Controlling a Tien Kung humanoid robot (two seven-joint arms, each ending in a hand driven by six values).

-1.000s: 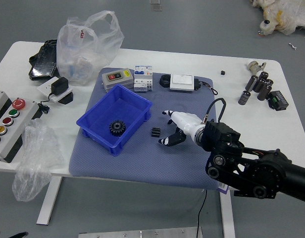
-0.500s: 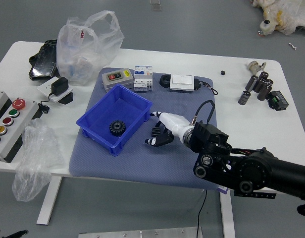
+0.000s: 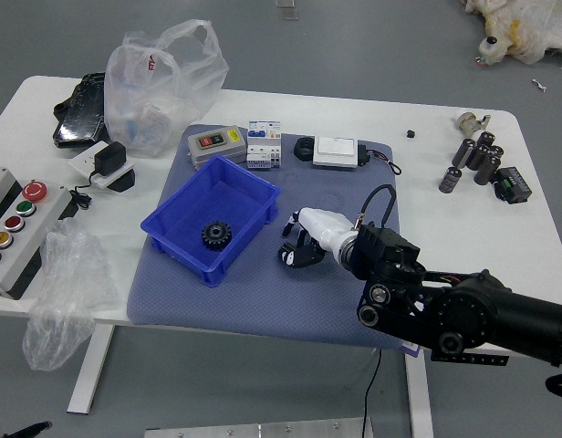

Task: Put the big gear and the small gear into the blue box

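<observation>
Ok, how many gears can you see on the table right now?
1: a black gear lying inside the blue box, toward its near end. Another may be hidden by the right hand, which covers the mat just right of the box.

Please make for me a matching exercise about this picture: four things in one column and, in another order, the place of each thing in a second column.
Things:
1. black gear
2. robot's right hand
3. red button
4. large plastic bag with handles

Places:
A. next to the green button, at the table's left side
B. at the far left part of the white table
C. inside the blue box
D. over the blue-grey mat, to the right of the box

Right pairs: 1-C, 2-D, 3-A, 4-B
</observation>
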